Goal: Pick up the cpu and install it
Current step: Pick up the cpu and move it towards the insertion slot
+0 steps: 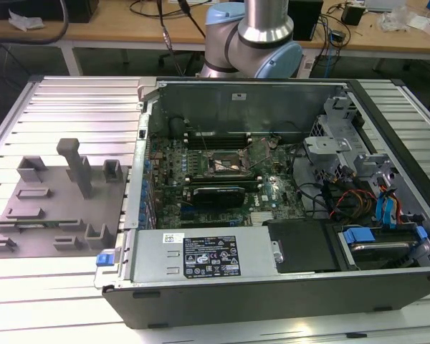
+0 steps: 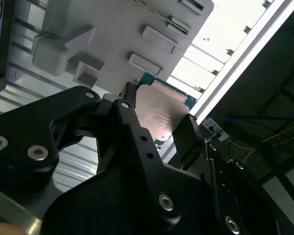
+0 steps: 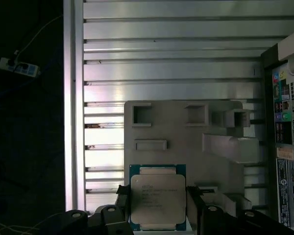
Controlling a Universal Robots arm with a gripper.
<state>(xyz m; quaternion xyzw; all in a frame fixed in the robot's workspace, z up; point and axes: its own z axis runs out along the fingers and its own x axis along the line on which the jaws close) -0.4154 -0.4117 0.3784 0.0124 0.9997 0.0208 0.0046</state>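
The cpu [image 3: 158, 198], a flat square chip with a silvery lid on a green-blue rim, sits between the two black fingers [image 3: 194, 197] of my gripper [image 3: 158, 196]. The gripper is shut on its opposite edges. In the second wrist view the cpu [image 2: 159, 115] shows tilted in the same grip of the gripper [image 2: 159, 123]. It hangs well above the grey fixture plate [image 3: 186, 134] and touches nothing there. The black socket frame [image 1: 226, 166] lies on the motherboard inside the open computer case [image 1: 272, 287].
The grey fixture plate [image 1: 64, 208] with upright blocks lies on the ribbed metal table [image 1: 50, 107] at the exterior view's left of the case. Drive bays and cables [image 1: 365, 193] crowd the case's right side. The arm's base [image 1: 254, 36] stands behind the case.
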